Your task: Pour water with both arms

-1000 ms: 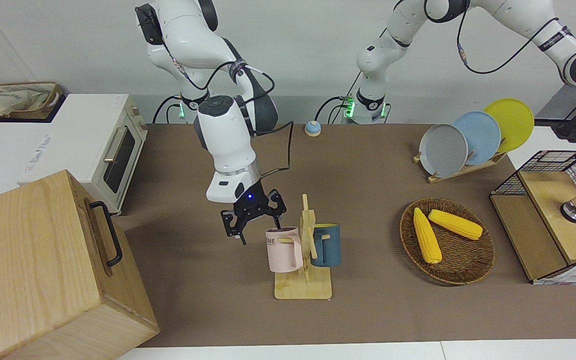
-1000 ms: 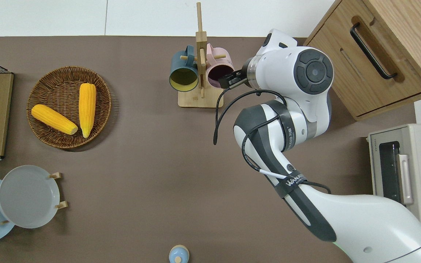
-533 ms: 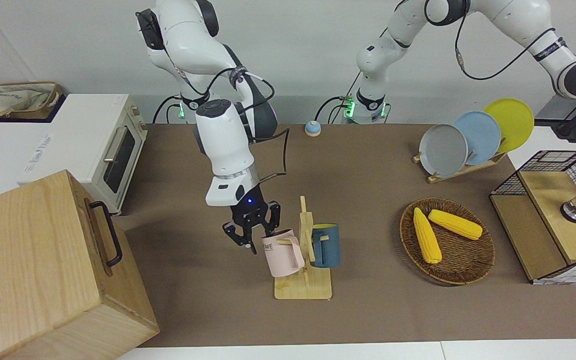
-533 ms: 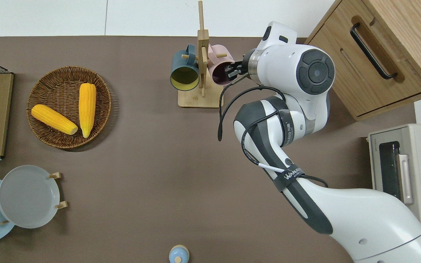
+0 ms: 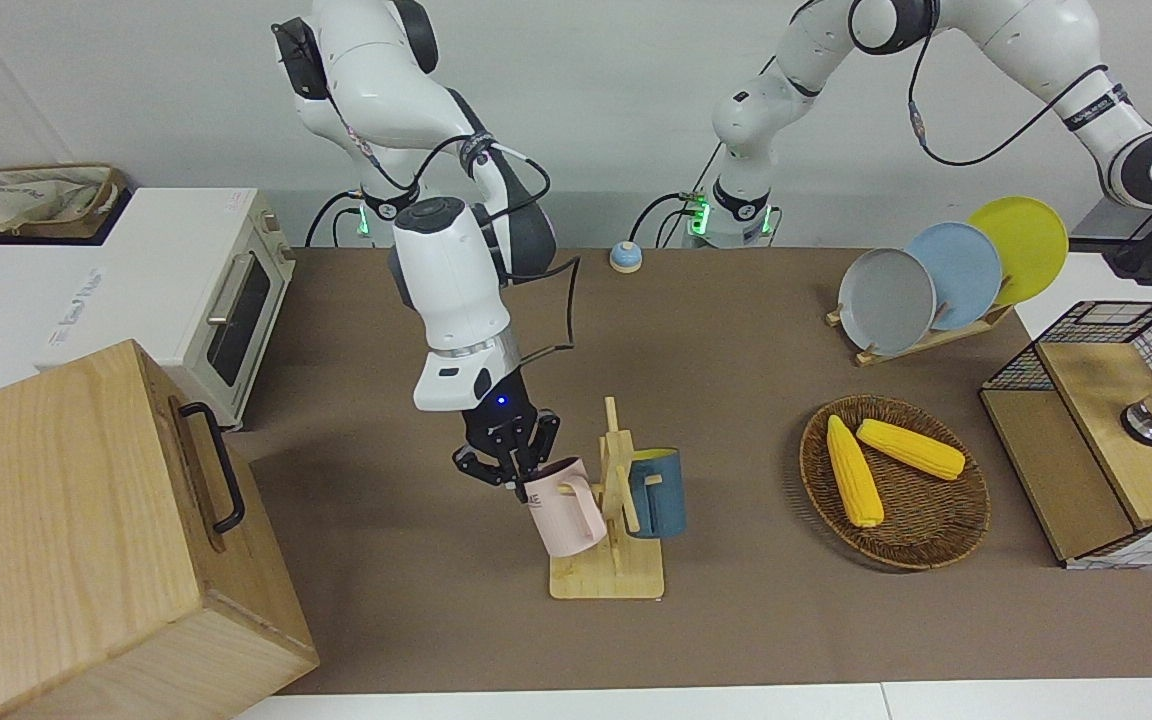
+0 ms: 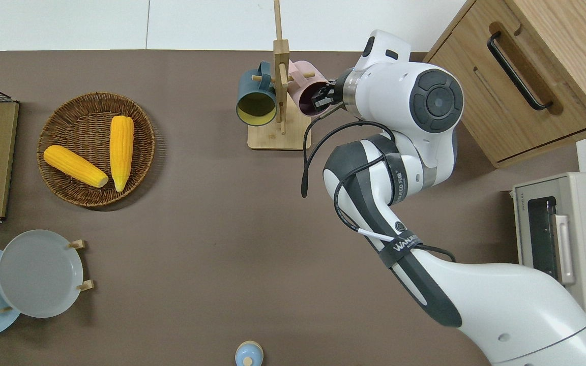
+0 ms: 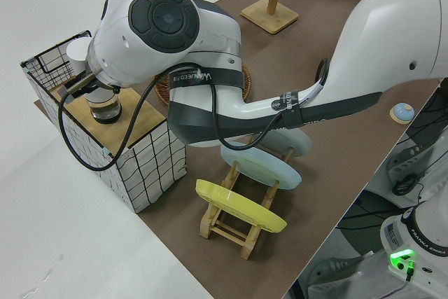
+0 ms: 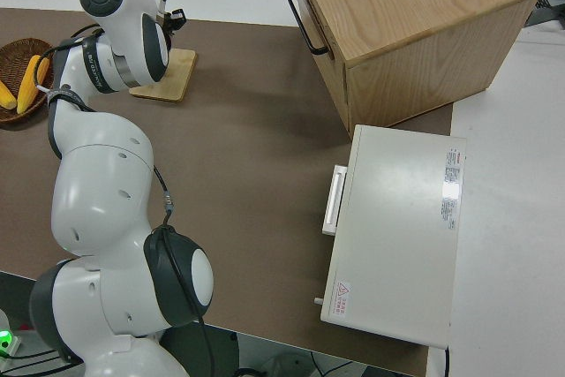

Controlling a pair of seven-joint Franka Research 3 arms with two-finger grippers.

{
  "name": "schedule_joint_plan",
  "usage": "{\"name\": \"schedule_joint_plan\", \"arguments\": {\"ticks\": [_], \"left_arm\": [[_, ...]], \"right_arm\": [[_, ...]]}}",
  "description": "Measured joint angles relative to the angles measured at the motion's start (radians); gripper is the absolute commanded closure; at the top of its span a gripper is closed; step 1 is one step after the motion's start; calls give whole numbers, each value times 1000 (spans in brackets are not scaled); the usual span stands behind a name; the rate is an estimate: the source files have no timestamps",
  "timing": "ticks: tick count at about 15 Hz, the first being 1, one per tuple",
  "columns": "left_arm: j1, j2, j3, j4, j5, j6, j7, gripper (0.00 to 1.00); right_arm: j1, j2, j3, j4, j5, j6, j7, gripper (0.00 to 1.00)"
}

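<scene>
Robot lab staged as a kitchen, toaster oven, plate rack, mug stand, corn basket

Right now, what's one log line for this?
right hand: at pink mug's rim on wooden mug rack | left hand: over glass on shelf | blue mug: hanging

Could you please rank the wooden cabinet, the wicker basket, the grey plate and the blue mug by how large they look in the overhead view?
1. wooden cabinet, though it is cut off by the edge of the view
2. wicker basket
3. grey plate
4. blue mug
</scene>
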State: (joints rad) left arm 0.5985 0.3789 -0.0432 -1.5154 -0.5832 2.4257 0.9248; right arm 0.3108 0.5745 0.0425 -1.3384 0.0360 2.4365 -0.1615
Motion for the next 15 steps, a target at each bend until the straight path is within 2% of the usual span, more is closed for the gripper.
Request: {"name": "schedule_joint_plan", "arguments": {"ticks": [1, 2, 3, 5, 6, 8, 11, 13, 15], "left_arm": [[-2, 5, 0, 0, 0, 5, 0, 75], [-3, 10, 0, 0, 0, 10, -1, 188], [-4, 12, 0, 0, 0, 12, -4, 383], [-5, 18, 0, 0, -6, 14, -10, 877], [-5, 19, -1, 0, -11, 14, -17, 999], [-6, 20, -1, 0, -12, 18, -30, 1000], [-11, 20, -1, 0, -12, 19, -32, 1000], [-26, 20, -2, 4, -1, 19, -66, 1000], [-36, 18, -2, 25, 83, -9, -146, 1000]], "right_arm": [[0, 0, 0, 0, 0, 0, -1, 1000], [0, 0, 0, 0, -2, 0, -1, 1000], [0, 0, 0, 0, -6, 0, -1, 1000], [1, 0, 1, 2, -26, 0, -1, 1000], [1, -1, 1, 4, -38, 0, -2, 1000], [-3, -9, -4, 7, -79, -12, -3, 1000], [-18, -39, -23, 13, -103, -86, -3, 1000], [-71, -76, -26, 16, -103, -168, -24, 1000], [-114, -97, -26, 16, -103, -237, -33, 1000]]}}
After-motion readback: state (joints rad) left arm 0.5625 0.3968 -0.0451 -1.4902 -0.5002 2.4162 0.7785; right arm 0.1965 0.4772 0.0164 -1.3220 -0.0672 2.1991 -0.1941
